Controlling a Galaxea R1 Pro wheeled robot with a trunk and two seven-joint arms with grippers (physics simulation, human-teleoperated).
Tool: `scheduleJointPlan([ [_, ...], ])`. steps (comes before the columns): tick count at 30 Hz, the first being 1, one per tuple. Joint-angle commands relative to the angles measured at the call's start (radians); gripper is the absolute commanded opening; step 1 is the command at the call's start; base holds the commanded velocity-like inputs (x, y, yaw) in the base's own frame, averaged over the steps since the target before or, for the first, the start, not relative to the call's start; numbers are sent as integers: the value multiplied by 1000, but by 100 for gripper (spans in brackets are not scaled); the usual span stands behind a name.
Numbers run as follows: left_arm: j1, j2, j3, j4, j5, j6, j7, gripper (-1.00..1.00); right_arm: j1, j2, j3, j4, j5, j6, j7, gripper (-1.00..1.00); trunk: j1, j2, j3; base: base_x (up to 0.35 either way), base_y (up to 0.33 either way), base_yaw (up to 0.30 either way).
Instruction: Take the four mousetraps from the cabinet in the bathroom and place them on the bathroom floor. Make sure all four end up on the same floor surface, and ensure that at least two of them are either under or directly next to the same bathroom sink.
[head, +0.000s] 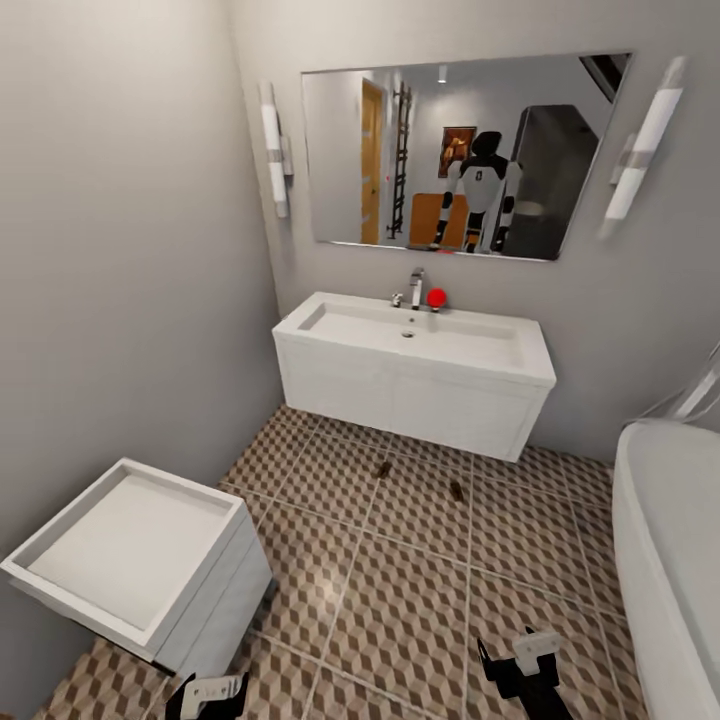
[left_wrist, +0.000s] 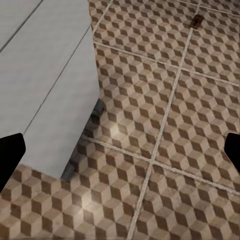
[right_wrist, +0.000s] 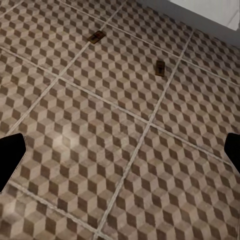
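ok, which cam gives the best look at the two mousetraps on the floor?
Right wrist view: both mousetraps show largest. Head view has them as tiny specks before the sink. Left wrist view catches one.

The floor (head: 400, 590) is cube-patterned tile with pale grout. Two mousetraps lie flat on it, apart — one (head: 384, 468) near the sink's front, the other (head: 456, 490) just beyond. A white drawer unit (head: 140, 560) stands on the tiles too.

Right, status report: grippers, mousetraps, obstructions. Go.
Left gripper and right gripper open, empty. Two mousetraps on the bathroom floor in front of the sink. White drawer unit on the left.
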Motion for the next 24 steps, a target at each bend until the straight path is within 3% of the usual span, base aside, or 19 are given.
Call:
scheduleJointPlan([
  [1, -1, 0, 7, 2, 2, -3, -7, 100, -1, 0, -8, 0, 9, -4, 2, 100, 1, -2, -2, 0, 0, 255],
  [24, -1, -2, 7, 4, 1, -3, -8, 100, -1, 1, -8, 0, 9, -2, 2, 100, 1, -2, -2, 0, 0, 255],
])
